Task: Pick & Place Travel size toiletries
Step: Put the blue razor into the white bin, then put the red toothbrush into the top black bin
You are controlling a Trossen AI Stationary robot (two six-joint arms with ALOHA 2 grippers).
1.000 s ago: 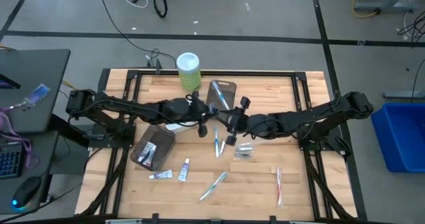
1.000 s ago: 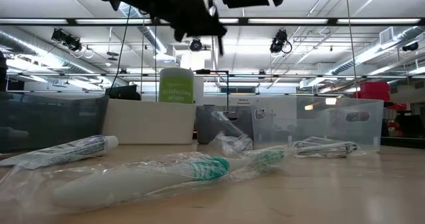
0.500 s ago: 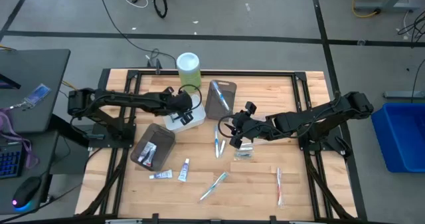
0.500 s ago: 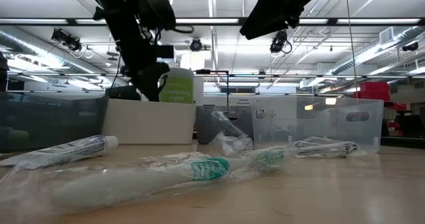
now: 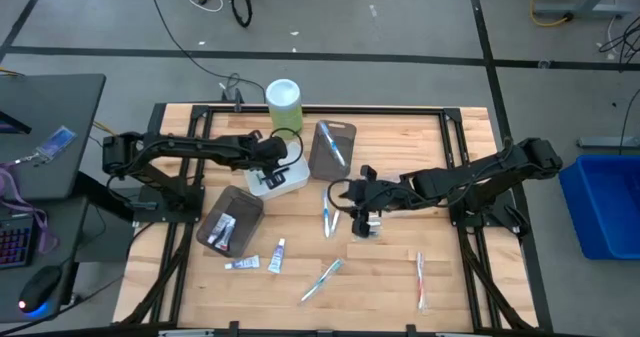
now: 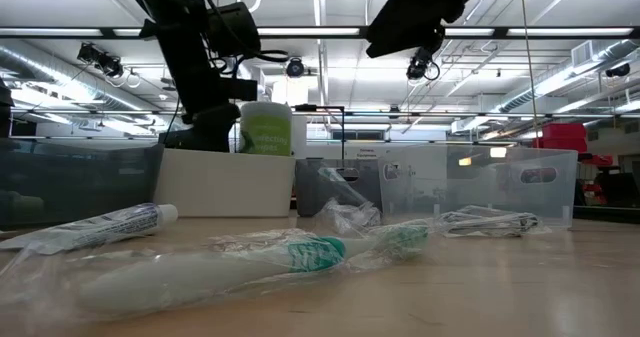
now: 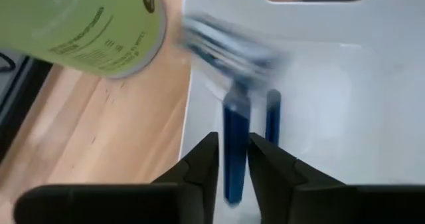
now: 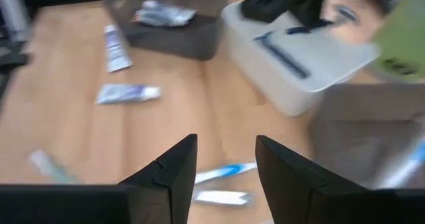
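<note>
Over the white tray (image 5: 285, 182) the left gripper (image 7: 231, 159) hangs with fingers slightly parted around a blue razor (image 7: 234, 147); grip or release, can't tell. Right gripper (image 5: 352, 199) hovers mid-bench, fingers apart and empty, above a wrapped toothbrush (image 5: 326, 213). Razor looks light, stiff and slick: take the handle, not the head. Film-wrapped brush slides: pinch mid-shaft.
</note>
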